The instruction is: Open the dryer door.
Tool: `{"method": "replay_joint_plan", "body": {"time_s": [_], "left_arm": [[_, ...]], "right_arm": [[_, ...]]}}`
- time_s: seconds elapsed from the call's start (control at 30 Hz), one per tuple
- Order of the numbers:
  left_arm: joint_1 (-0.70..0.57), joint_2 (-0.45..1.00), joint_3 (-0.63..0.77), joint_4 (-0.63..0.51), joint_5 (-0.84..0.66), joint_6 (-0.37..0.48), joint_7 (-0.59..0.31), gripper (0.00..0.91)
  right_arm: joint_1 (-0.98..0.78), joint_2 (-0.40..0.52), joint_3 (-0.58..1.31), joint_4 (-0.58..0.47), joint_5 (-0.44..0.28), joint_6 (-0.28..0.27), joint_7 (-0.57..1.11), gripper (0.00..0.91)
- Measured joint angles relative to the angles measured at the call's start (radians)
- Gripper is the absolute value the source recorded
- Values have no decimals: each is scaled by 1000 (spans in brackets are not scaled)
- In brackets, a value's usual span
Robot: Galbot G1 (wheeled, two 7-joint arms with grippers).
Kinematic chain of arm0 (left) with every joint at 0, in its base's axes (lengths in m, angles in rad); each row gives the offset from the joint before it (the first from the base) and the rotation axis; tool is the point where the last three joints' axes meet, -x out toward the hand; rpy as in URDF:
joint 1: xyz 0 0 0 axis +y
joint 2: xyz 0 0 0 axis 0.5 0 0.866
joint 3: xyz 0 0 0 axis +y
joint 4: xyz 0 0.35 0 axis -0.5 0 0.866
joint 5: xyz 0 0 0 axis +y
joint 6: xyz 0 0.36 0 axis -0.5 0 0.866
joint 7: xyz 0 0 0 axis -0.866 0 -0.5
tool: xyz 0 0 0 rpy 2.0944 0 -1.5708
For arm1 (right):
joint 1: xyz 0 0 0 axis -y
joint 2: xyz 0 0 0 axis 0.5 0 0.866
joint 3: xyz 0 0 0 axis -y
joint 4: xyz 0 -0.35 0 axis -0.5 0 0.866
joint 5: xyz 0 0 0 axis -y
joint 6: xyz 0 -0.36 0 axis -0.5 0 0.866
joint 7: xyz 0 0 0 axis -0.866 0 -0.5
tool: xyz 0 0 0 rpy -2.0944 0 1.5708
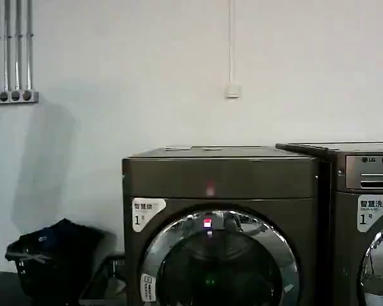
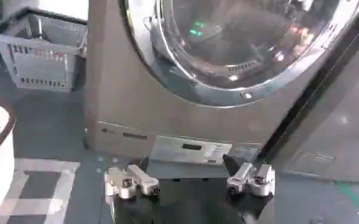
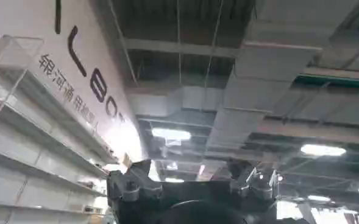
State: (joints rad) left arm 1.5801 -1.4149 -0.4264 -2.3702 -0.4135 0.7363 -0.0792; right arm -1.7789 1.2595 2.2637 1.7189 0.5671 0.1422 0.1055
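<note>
left gripper point(image 2: 189, 181): metal fingers point(image 2: 130, 181) set well apart with nothing between them, hanging low in front of the dryer, pointed at its base, touching nothing.
right gripper point(image 3: 194, 182): dark fingers point(image 3: 133, 185) spread apart around nothing, turned up toward a ceiling point(image 3: 228, 73) of ducts and strip lights.
dryer door point(image 1: 218, 258): large and round, wide shiny chrome rim around dark glass, lying closed and flush in the front; small green and red lights glint in the glass.
dryer point(image 1: 220, 172): boxy, dark bronze-grey, smooth plain upper panel with a faint reddish light, a white sticker point(image 1: 147, 213) marked "1" at the upper left of the door, a pale strip along the base seen from the left wrist.
second machine point(image 1: 364, 210): similar body with a silver panel, just beside the dryer on the robot's right, a narrow dark seam between them.
basket point(image 2: 39, 52): grey slatted plastic, on the floor to the left of the dryer, near its corner.
dark bag point(image 1: 54, 258): soft heap against the white wall, further left.
floor point(image 2: 57, 128): dark, open between the left gripper and the dryer's base.
</note>
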Motion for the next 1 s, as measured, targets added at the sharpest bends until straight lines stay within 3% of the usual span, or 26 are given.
{"method": "replay_joint_plan", "body": {"time_s": [0.4, 1.0], "left_arm": [[5, 2, -32, -22, 4, 0, 2, 907], [21, -5, -147, -60, -29, 0, 12, 907]], "right_arm": [[29, -39, -121, 96, 56, 41, -32, 907], [93, -132, -487, 327, 29, 60, -78, 907]]}}
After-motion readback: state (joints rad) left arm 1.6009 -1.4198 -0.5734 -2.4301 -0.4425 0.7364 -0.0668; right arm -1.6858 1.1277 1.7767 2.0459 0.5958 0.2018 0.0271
